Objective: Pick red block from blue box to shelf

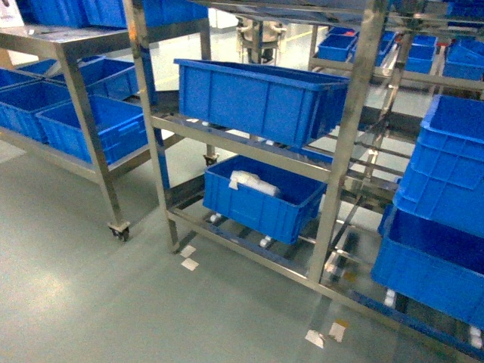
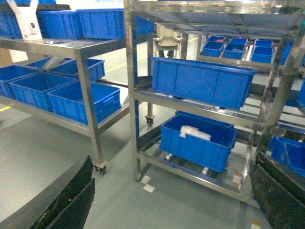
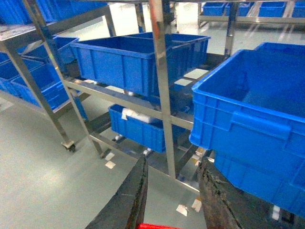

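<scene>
Red block (image 3: pixel 159 226): only a sliver of red at the bottom edge of the right wrist view, low between the two dark fingers; stud and faces hidden.
Right gripper (image 3: pixel 169 200): fingers stand apart with floor showing between them; whether they pinch the red sliver, cannot tell.
Left gripper (image 2: pixel 171 200): dark fingers at both lower corners, spread wide, nothing between them.
Handling (judgement): small hard plastic brick, light, stiff, smooth-sided, so somewhat slippery; best squeezed on two opposite flat faces, stud clear of the pads.
Blue box: the pale turquoise bin is in no view.
Shelf (image 1: pixel 344 144): steel rack straight ahead, several tiers.
Middle crate (image 1: pixel 261 98): dark blue, on the middle tier; inside partly visible.
Lower crate (image 1: pixel 261 198): bottom tier, holds a white bagged bundle (image 1: pixel 253 182).
Right crates (image 1: pixel 446 212): stacked, contents unseen.
</scene>
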